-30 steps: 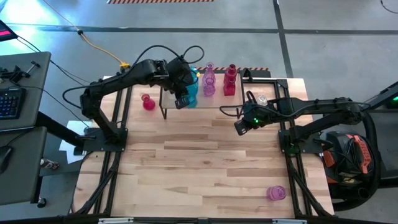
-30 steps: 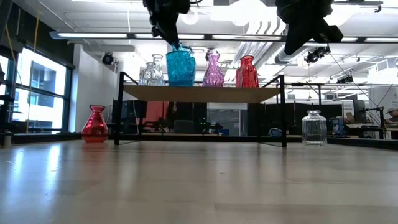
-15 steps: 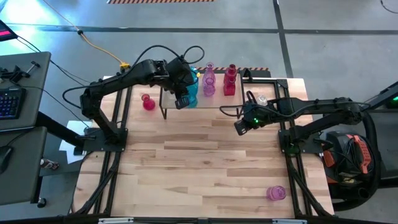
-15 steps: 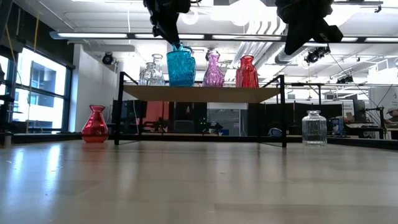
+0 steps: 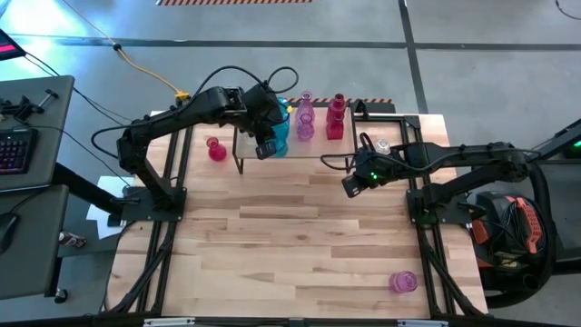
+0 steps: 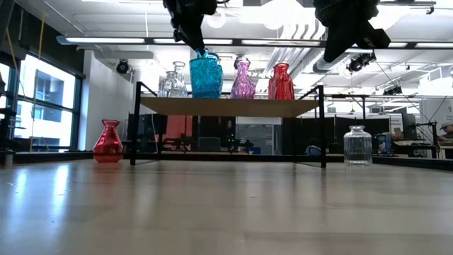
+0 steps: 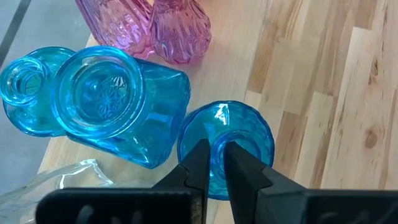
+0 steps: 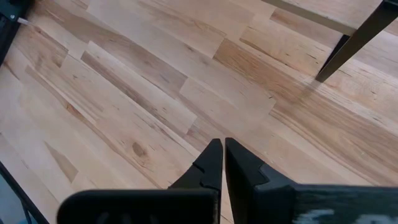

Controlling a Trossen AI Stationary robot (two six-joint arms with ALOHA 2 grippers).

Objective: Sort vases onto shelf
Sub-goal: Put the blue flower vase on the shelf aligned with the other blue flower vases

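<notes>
while the left gripper is hovering over the front edge of the shelf, high view: its fingers are nipping the rim of the teal vase, which is standing on the shelf top at the shelf's left end, beside the pink vases and the red vase. nothing is shifting against the earlier high frame; arm and vases are sitting as before. right gripper is waiting in front of the shelf's right end, holding nothing. a red vase on the table is standing left of the shelf, with a purple vase far in front of it.

low view: teal vase is resting flat on the shelf, left gripper at its rim, matching the earlier low frame. a clear jar is standing right of the shelf.

left wrist view: the fingers are straddling the teal rim with a thin gap, judged as a release just beginning; placement looks done, letting go is next.

right wrist view: right fingers are pressed together over bare table in front of the shelf leg.
</notes>
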